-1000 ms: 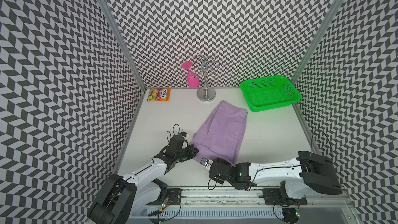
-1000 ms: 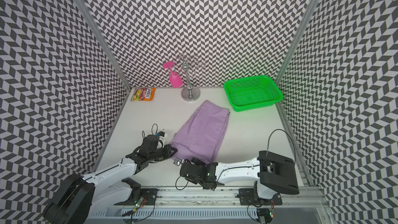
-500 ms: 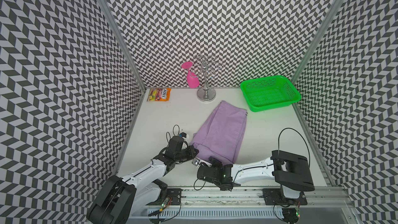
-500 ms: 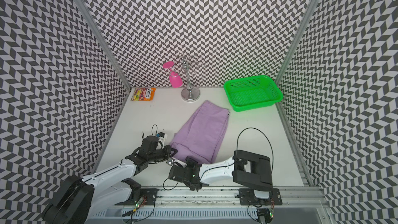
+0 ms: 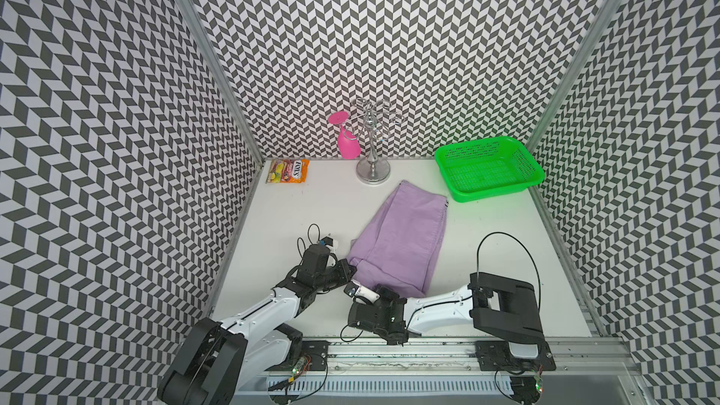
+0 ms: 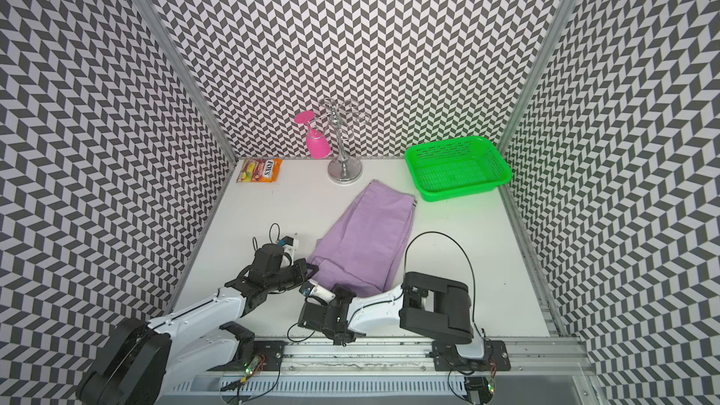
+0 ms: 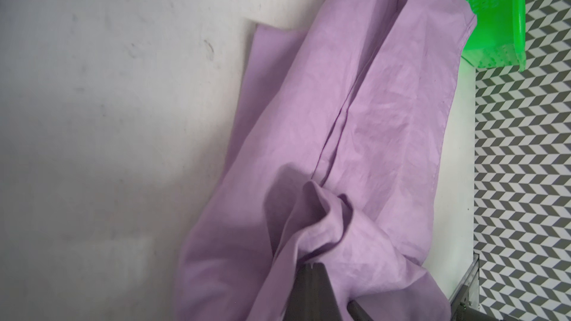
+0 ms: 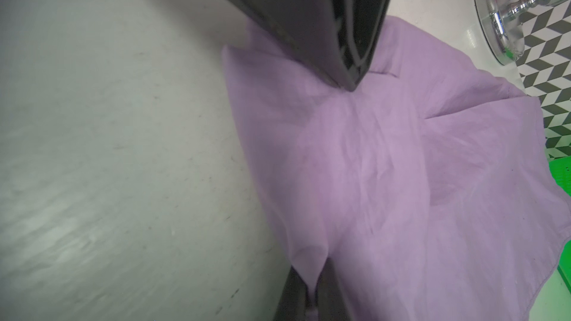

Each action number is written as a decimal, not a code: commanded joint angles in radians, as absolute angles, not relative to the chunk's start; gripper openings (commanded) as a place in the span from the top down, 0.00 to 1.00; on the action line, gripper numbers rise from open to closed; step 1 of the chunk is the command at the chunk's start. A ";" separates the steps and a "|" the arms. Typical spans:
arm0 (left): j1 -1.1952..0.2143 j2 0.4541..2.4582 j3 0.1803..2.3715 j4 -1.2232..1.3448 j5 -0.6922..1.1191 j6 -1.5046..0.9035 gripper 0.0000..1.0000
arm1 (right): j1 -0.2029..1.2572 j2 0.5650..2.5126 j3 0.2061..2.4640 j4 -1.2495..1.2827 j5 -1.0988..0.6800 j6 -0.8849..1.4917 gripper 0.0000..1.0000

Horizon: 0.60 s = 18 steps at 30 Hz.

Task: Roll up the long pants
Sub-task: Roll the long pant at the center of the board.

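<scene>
The long pants (image 5: 401,239) (image 6: 366,239) lie folded flat in the middle of the white table, lilac, with a striped trim (image 5: 445,204) at the far corner. My left gripper (image 5: 350,268) (image 6: 313,266) is at their near-left corner. In the left wrist view it (image 7: 312,264) is shut on a raised fold of the cloth (image 7: 324,211). My right gripper (image 5: 382,290) (image 6: 341,291) sits at the pants' near edge, just right of the left one. The right wrist view shows it (image 8: 310,291) shut on a pinched tip of cloth (image 8: 309,257), with the left gripper's fingers (image 8: 340,57) pressing into the pants beyond.
A green basket (image 5: 489,167) stands at the back right. A chrome rack (image 5: 373,150) holding a pink glass (image 5: 346,142) is at the back centre, with a candy bag (image 5: 287,170) at the back left. The mounting rail (image 5: 428,348) runs along the front.
My right arm has swung left along the near edge, and its gripper has closed on the pants' near edge. The left gripper has stayed shut on its corner.
</scene>
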State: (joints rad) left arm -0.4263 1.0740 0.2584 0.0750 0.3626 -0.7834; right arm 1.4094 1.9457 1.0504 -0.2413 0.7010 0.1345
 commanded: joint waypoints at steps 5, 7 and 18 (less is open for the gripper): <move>-0.430 1.017 0.330 -0.012 0.402 -0.747 1.00 | 1.264 1.848 1.022 -0.321 0.139 0.054 1.00; -0.418 0.968 0.367 -0.055 0.390 -0.743 1.00 | 1.203 1.795 1.033 -0.350 -0.094 0.039 1.00; -0.348 0.893 0.484 -0.160 0.380 -0.694 1.00 | 0.995 1.759 1.196 -0.554 -0.854 -0.123 1.00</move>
State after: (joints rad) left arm -0.3618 0.8764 0.4694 -0.0986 0.3618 -0.7326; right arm 1.0412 1.7618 1.1530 -0.5087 -0.5701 -0.0540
